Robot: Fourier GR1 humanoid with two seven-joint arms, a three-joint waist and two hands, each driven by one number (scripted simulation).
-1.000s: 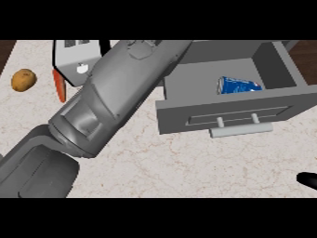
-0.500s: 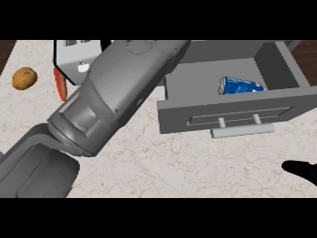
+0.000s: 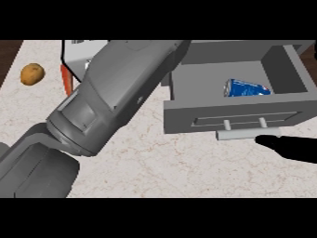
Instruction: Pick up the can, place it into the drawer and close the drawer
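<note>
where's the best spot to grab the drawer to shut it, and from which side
Probably the handle: a pale bar running crosswise and standing off the front of the drawer on two posts, so fingers can curl round it. Come from the near side, where the right hand lies close by. The can sits inside.

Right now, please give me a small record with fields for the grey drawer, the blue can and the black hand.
drawer: grey box drawer, pulled open
can: blue can, lying inside the drawer, right side
right hand: black hand, open, just below the pale bar handle
left arm: grey forearm across the scene; hand out of view
other: brown potato on pale marble counter, far left
</note>
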